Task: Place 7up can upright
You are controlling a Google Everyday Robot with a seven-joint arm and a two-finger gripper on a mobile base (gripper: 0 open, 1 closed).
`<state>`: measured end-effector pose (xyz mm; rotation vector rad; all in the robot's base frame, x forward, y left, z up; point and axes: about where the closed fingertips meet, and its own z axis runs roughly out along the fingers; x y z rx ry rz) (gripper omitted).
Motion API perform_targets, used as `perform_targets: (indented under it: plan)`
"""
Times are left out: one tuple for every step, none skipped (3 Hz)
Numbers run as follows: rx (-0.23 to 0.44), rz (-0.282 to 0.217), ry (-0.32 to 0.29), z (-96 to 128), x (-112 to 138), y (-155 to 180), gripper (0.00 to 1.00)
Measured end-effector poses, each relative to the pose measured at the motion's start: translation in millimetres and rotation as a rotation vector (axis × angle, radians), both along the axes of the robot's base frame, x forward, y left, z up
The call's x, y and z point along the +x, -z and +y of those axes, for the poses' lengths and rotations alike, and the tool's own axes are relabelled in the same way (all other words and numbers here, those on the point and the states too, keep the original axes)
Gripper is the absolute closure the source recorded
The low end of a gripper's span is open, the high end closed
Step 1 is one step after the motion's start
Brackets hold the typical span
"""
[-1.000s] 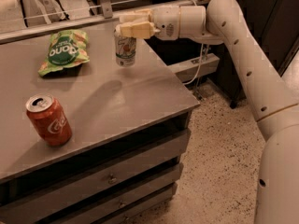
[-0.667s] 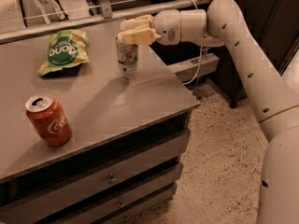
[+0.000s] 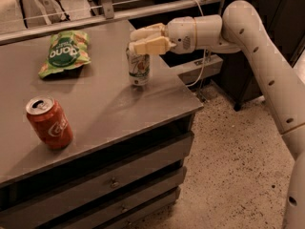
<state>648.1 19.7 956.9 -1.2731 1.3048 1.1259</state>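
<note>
In the camera view, you have the 7up can (image 3: pixel 138 69) held upright just above the desk (image 3: pixel 105 109), close to the desk's right-hand edge and well apart from the red cola can (image 3: pixel 49 123) at the near left and the green snack bag (image 3: pixel 65 53) at the far left. The gripper (image 3: pixel 134 42) reaches in from the right on the end of the pale arm (image 3: pixel 259 49) and sits right at the can's top; the jaws look clamped on the upper rim, one above the other, with the can's lid hidden behind them. The can's base is still a little above the desk surface, with a faint shadow just beneath it, and its body shows no lean

By that reading you are near the end of the placing step: the can is vertical, and what remains is the lowering and the release. Your next move calls for lowering the can to the desk, parting the jaws without dragging the rim sideways, then lifting the gripper straight up and clear before pulling back to the right. Mind the desk edge so near the can; a nudge that way could tip it off
</note>
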Motion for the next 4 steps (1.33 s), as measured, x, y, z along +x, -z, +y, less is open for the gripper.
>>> perform_targets:
  plan:
    - [0.026,0.002,0.002,-13.8,-22.0,5.3,0.75]
    - [0.039,-0.002,0.003,-17.8,-30.8,7.7,0.52]
    - [0.039,-0.002,-0.002,-15.1,-31.4,7.6,0.30]
    - [0.039,-0.002,-0.007,-12.2,-32.2,7.3,0.05]
